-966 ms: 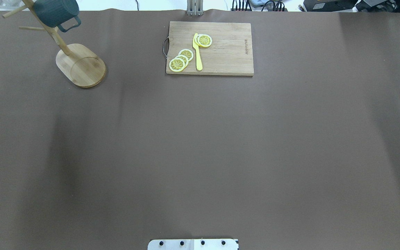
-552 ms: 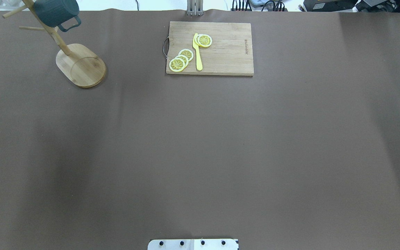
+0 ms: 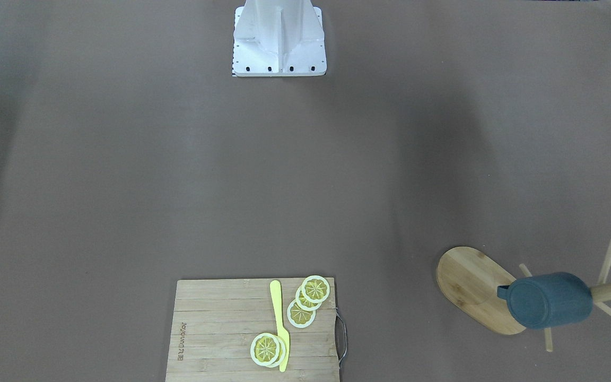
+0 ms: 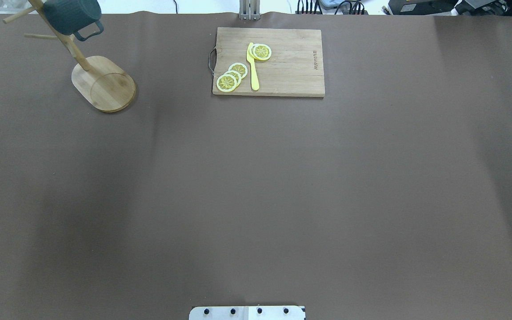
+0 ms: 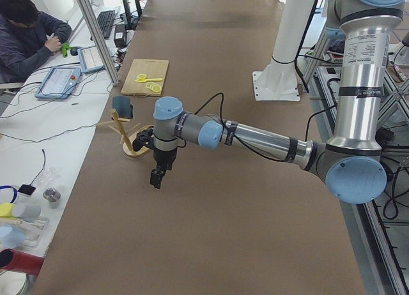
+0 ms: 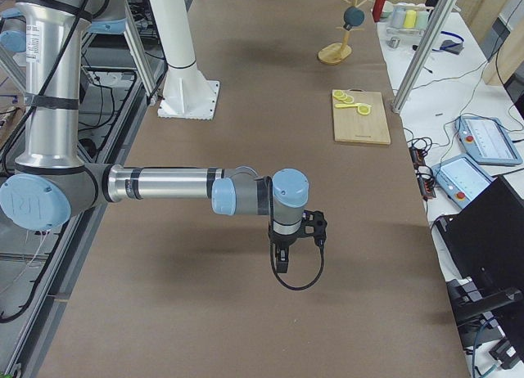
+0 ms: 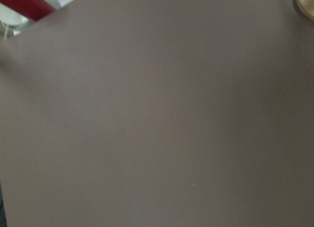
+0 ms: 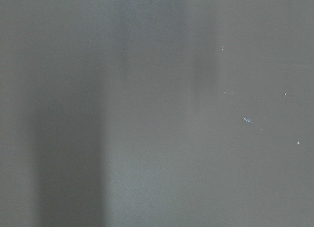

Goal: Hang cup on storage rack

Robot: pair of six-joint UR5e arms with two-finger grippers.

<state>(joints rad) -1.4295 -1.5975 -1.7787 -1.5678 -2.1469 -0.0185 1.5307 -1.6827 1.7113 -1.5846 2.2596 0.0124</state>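
The cup [image 4: 71, 15] hangs on a peg of the rack [image 4: 105, 84], upper left of the overhead view, so the task looks done. The left gripper [image 5: 157, 177] hovers near the rack and the right gripper [image 6: 280, 260] is well apart. I cannot tell whether their fingers are spread. Any retreat should steer clear of the pegs.

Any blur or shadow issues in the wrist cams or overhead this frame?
Left wrist: soft all over, red object in the corner smeared. Right wrist: only table, broad dark shadow bands, specks fairly sharp. Overhead: sharp, soft shadow patches both sides, cup cropped by the top edge.
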